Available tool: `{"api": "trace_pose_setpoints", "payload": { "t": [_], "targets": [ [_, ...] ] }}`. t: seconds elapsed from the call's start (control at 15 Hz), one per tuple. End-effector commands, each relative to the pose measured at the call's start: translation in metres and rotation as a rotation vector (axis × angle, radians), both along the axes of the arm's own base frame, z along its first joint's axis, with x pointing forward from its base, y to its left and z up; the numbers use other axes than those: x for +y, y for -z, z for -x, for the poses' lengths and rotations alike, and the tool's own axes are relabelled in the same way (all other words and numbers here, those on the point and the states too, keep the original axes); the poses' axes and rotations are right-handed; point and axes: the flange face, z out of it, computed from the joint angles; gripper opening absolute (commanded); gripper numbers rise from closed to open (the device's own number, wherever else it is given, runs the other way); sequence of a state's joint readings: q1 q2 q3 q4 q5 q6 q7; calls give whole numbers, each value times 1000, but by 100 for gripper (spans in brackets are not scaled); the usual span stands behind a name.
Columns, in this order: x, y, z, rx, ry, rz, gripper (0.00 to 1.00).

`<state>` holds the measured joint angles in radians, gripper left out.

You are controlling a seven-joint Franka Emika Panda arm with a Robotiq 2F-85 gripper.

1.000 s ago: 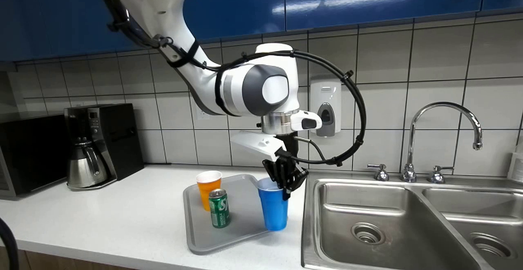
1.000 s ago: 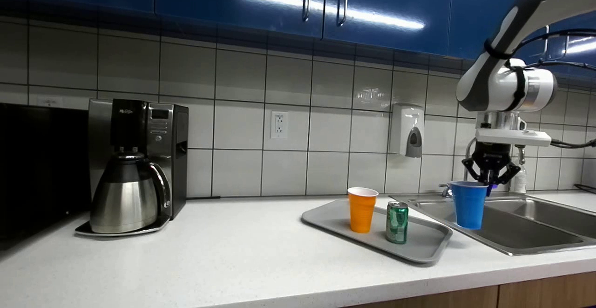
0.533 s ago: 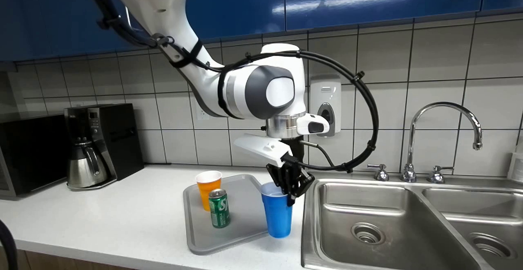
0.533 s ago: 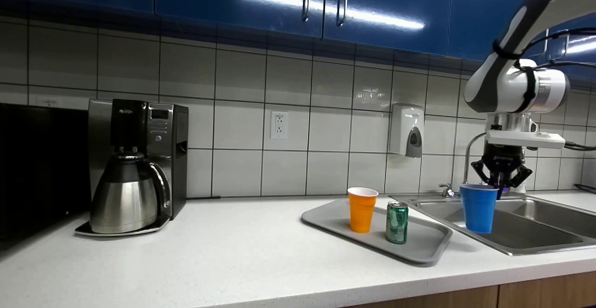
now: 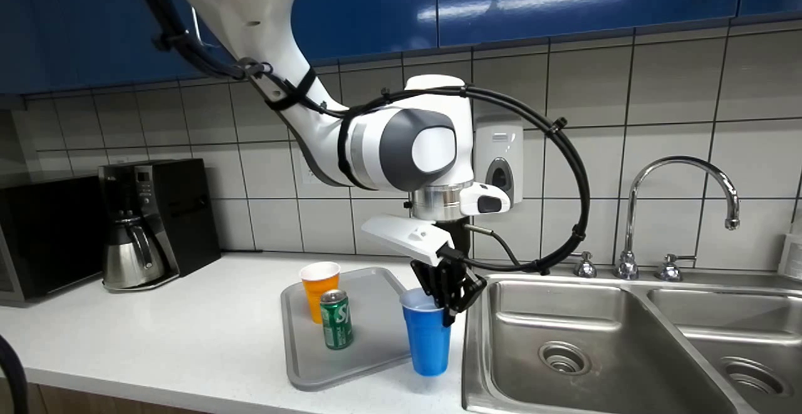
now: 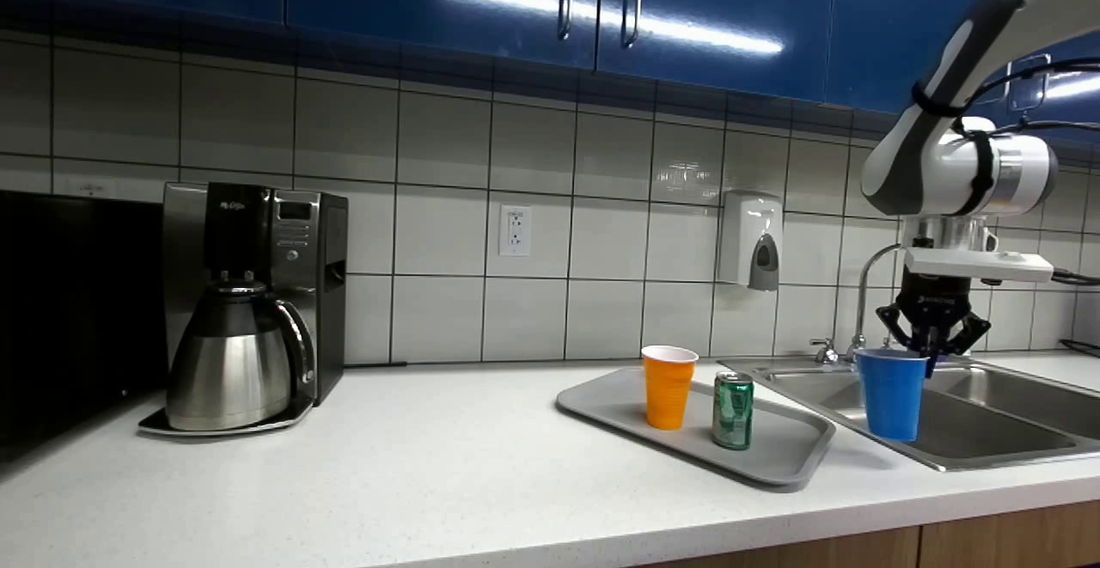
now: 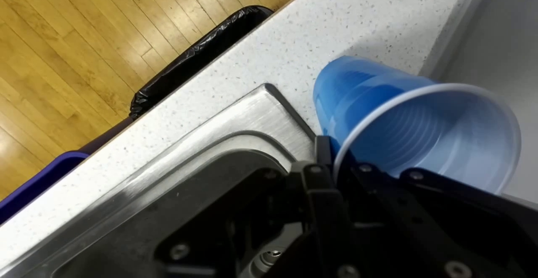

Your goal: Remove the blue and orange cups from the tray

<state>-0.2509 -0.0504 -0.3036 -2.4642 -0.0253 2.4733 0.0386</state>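
The blue cup (image 5: 428, 342) is upright beside the grey tray (image 5: 379, 336), low over the counter strip between tray and sink. It also shows in an exterior view (image 6: 891, 400) and in the wrist view (image 7: 357, 86). My gripper (image 5: 447, 315) is shut on its sink-side rim, with one finger inside and one outside, as the wrist view (image 7: 334, 160) shows. A small gap seems to lie under the cup. The orange cup (image 5: 317, 290) stands upright on the tray, also visible in an exterior view (image 6: 668, 389). The wrist view does not show it.
A green soda can (image 5: 336, 321) stands on the tray next to the orange cup. A steel double sink (image 5: 479, 339) lies right beside the blue cup. A faucet (image 5: 630, 226) rises behind the sink. A coffee maker (image 6: 258, 293) stands at the far left of the counter.
My gripper has carried the blue cup away from the tray toward the sink and lowered it toward the counter. The orange cup, can and tray have not moved.
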Motion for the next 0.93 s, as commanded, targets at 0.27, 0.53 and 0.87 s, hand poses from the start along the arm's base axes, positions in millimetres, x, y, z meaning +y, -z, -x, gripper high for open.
{"api": "trace_pose_setpoints", "payload": {
  "t": [0.27,0.53,0.87],
  "targets": [
    [-7,22,-5,17,-29,7,1],
    [-7,29,-9,22,-37,12,1],
    [-5,29,-10,26,-39,12,31]
  ]
}}
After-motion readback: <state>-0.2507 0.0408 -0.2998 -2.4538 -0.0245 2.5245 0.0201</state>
